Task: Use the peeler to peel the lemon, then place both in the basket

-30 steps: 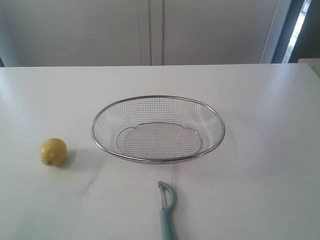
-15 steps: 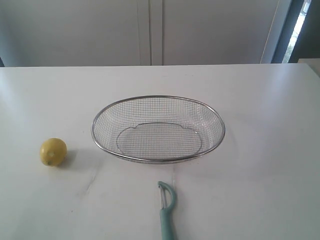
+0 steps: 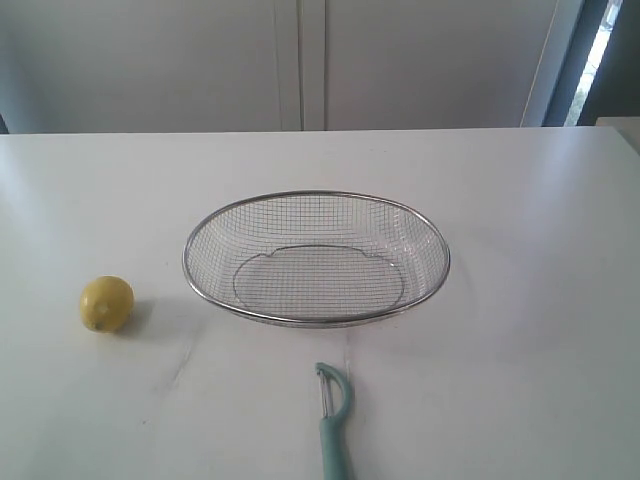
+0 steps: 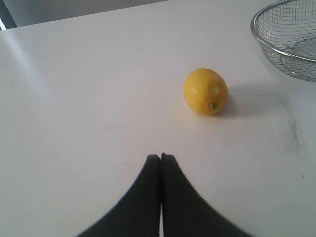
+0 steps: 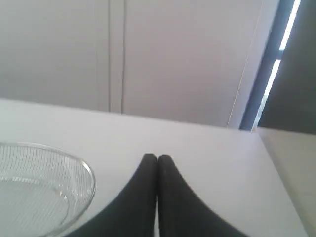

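The yellow lemon [image 3: 107,304] rests on the white table at the left, apart from the wire mesh basket [image 3: 316,258] in the middle. The teal peeler [image 3: 334,420] lies near the front edge, head toward the basket. In the left wrist view the lemon [image 4: 205,91] sits ahead of my left gripper [image 4: 161,157], which is shut and empty, well short of the fruit; the basket's rim [image 4: 276,47] shows at the corner. My right gripper [image 5: 157,158] is shut and empty, with the basket [image 5: 84,170] off to one side. Neither gripper shows in the exterior view.
The white table [image 3: 520,330] ends at a back edge before pale cabinet doors [image 3: 300,60]. A dark window strip [image 3: 600,50] stands at the far right, near the table's right corner.
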Tool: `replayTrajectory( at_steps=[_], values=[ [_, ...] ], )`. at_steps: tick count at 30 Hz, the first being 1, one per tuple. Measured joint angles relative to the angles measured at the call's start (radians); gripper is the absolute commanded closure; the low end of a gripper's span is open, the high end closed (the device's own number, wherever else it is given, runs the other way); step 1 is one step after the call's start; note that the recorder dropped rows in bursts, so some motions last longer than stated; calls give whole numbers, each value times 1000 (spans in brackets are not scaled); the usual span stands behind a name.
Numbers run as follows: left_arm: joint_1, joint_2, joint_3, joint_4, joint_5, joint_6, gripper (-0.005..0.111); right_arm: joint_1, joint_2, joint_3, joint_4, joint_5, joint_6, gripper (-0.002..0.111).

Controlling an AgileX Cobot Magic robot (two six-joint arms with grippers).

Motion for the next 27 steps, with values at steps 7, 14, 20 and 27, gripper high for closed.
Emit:
replayTrajectory(
  at_steps=[7,14,20,27],
  values=[
    [0,0,0,0,0,0,107,0,149,-87,-238,285,201,108],
    [0,0,0,0,0,0,107,0,287,-169,-485,569,456,108],
    [0,0,0,0,0,0,107,0,326,-204,-473,679,461,108],
    [0,0,0,0,0,0,107,158,326,-205,-433,791,429,108]
  ],
)
